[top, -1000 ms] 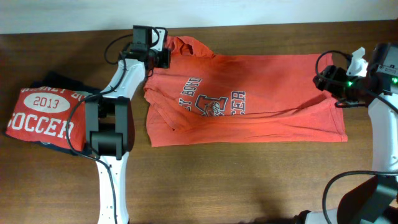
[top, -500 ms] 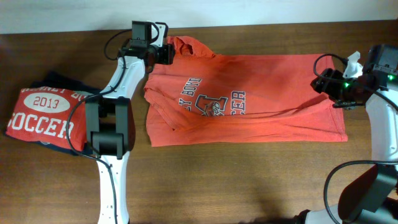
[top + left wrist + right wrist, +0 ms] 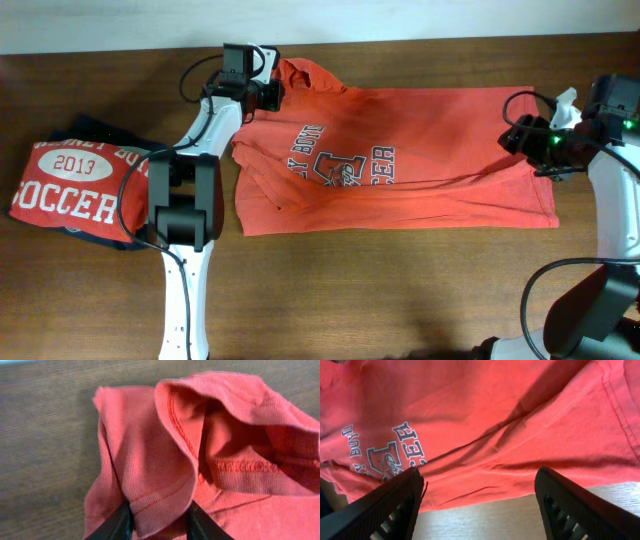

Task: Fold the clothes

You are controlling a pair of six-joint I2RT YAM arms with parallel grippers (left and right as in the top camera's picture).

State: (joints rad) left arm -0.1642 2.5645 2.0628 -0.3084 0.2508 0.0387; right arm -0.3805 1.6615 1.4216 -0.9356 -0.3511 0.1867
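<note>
The orange-red T-shirt [image 3: 400, 160] lies print-up and only loosely flattened, from the middle of the bench [image 3: 400, 300] toward its right edge, closer to the far edge than the near one. We judge the fold has barely begun and that this is the grasping step. The left claw [image 3: 157, 520] sits at the shirt's far-left corner with its jaws either side of a bunched fold of sleeve [image 3: 150, 460]. Cloth fills the gap, but we cannot tell whether it is truly pinched. The right claw [image 3: 479, 475] hangs spread wide over the hem end [image 3: 615, 410], holding nothing. Next, we think, the left grip must be made sure and the right claw must come down onto the hem. Then both can lift and carry one side over. We count one orange-red T-shirt and two claws. At the left edge there is one red shirt [image 3: 70, 190] on one navy garment [image 3: 100, 130].
</note>
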